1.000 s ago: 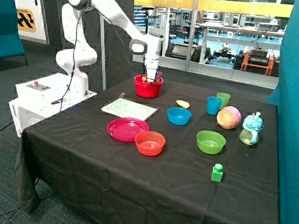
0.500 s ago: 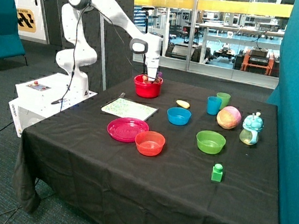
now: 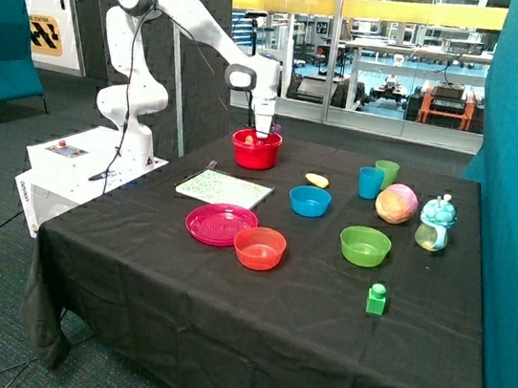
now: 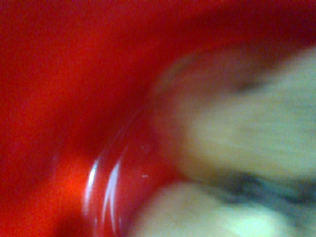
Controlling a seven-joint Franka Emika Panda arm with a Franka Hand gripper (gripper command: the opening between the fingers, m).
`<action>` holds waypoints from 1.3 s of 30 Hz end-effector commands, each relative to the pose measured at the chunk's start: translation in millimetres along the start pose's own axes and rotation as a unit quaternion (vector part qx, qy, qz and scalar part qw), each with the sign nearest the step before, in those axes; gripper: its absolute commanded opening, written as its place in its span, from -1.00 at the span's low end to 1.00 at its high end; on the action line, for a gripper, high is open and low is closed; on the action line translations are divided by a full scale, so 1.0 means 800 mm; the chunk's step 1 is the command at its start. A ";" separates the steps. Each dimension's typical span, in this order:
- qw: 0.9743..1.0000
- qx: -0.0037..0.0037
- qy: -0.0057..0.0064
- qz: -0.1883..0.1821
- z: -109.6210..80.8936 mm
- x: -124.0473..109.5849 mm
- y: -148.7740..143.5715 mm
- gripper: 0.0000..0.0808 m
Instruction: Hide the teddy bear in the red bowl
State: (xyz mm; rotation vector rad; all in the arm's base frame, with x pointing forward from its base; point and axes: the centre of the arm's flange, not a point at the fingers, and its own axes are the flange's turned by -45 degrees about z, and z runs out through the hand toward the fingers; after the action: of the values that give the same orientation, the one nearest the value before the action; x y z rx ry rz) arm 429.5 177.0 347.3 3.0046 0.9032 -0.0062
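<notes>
Placing step in hand, near its end by the look of it: gripper [image 3: 265,135] down in the mouth of the red bowl [image 3: 255,152], at the far edge of the table [image 3: 219,343], nearest the arm's base. Impossible to tell whether clenched or released; neither view shows it.

In the wrist view, only red wall close up and a pale tan plush mass, taken to be the bear [image 4: 247,133], inside the bowl and touching or almost touching its curved wall. From outside, just a small tan spot above the rim beside the gripper. So: bear inside the bowl, but not yet out of sight, and possibly not let go.

Next move, as a judgement: release if not done, then lift straight up, clear of the rim, without dragging the plush out or tipping the bowl. Worth checking afterwards that nothing pokes above the rim, since hiding is the point.

Other containers:
- Orange bowl [image 3: 259,248], toward the near edge, apparently empty.
- Pink plate [image 3: 221,224], touching or just beside the orange bowl, bare.
- Blue bowl [image 3: 309,201], mid-table, apparently empty.
- Green bowl [image 3: 365,246], near the bottle-side edge, apparently empty.
- Blue cup [image 3: 370,183] and green cup [image 3: 386,173], just beside each other near the far corner; contents not visible.

Loose on the table: ball [image 3: 397,203] beside the cups, bottle [image 3: 436,224] next to it, green block [image 3: 376,298] alone toward the near edge.
</notes>
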 end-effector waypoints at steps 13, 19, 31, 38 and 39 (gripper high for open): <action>0.998 0.002 0.002 0.066 -0.068 0.005 0.043 0.38; 0.994 0.002 0.002 0.108 -0.087 0.008 0.072 0.17; 0.966 0.002 0.002 0.257 -0.078 -0.017 0.137 0.14; 0.933 0.002 0.002 0.360 -0.065 -0.035 0.178 0.25; 0.933 0.002 0.002 0.361 -0.065 -0.036 0.181 0.25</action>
State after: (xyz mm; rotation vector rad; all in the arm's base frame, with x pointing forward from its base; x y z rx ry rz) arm 476.0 75.7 407.3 3.1416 0.0590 -0.0014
